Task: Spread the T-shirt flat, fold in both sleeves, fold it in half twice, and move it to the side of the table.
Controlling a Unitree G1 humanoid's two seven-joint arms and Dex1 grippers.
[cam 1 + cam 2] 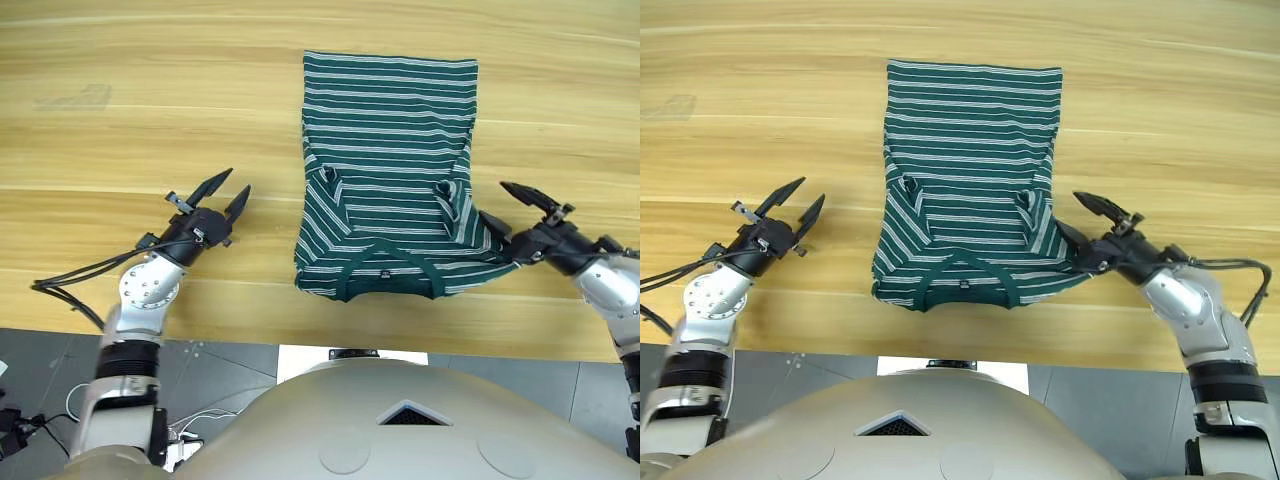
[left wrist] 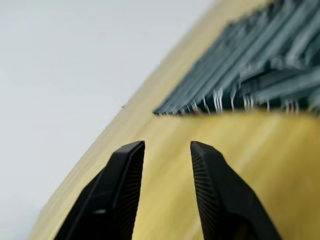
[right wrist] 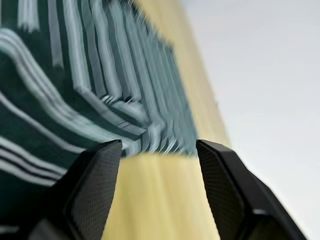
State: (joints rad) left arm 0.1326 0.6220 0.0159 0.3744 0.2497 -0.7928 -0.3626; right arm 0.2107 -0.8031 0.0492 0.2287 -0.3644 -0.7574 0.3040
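The green striped T-shirt point(image 1: 388, 170) lies flat in the middle of the wooden desk point(image 1: 120, 150), both sleeves folded in and the collar nearest the robot. A small label point(image 1: 383, 272) inside the collar is too small to read. The left gripper point(image 1: 238, 182) hovers near the shirt's left, fingers apart. The right gripper point(image 1: 493, 200), fingers apart, sits at the shirt's right edge.

Grey tiled floor point(image 1: 240, 360) with loose cables point(image 1: 205, 418) lying on it
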